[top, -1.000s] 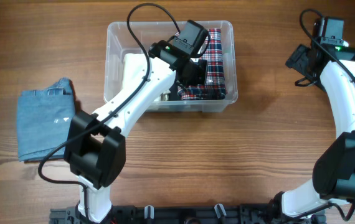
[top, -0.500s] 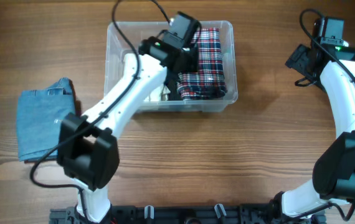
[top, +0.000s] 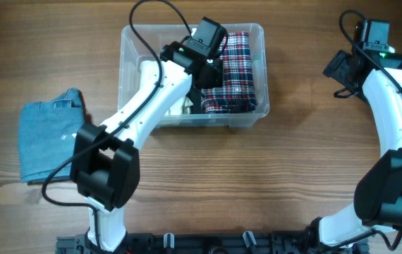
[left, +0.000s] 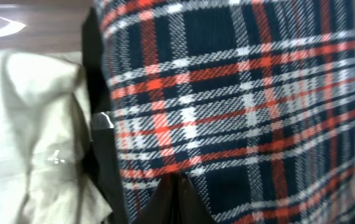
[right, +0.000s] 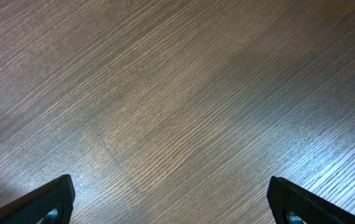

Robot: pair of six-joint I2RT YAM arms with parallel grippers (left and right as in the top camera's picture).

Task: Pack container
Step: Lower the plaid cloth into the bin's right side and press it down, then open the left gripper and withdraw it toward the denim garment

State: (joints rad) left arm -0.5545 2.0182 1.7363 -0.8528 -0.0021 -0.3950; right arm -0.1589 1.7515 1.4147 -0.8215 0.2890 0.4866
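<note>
Wood table (top: 293, 162): brown plank grain, everything sits on it, pretty ordinary setup tbh.
Container spot: the big clear plastic container (top: 215, 121), rectangular with rounded corners, sits at the far middle of the table, a bit left of centre.
Inside the tub: a folded red, navy and white plaid cloth (top: 238, 70) fills the right side, and a pale cream cloth (top: 150, 74) lies on the left side.
Between those two: the left wrist view shows a dark strip (left: 96, 124) running between cream and plaid, can't tell what it is.
Left arm pose: the white left arm (top: 151, 99) stretches from its base at the near edge diagonally up and to the right, over the near wall of the tub, wrist bent down into it.
Left gripper: the left gripper (top: 210, 70) is down at the left edge of the plaid; close up, its dark tips (left: 177, 196) are squeezed together right against the fabric. No fold is pinched between them.
Right arm pose: the right arm (top: 391, 106) curves up the right side of the table, well apart from the tub.
Right gripper: the right gripper (top: 336, 70) hangs over bare wood, jaws spread wide (right: 170, 193), nothing in them.
Off to the side: a folded light blue denim piece (top: 46, 141) lies on the table left of the tub, not touching it.
</note>
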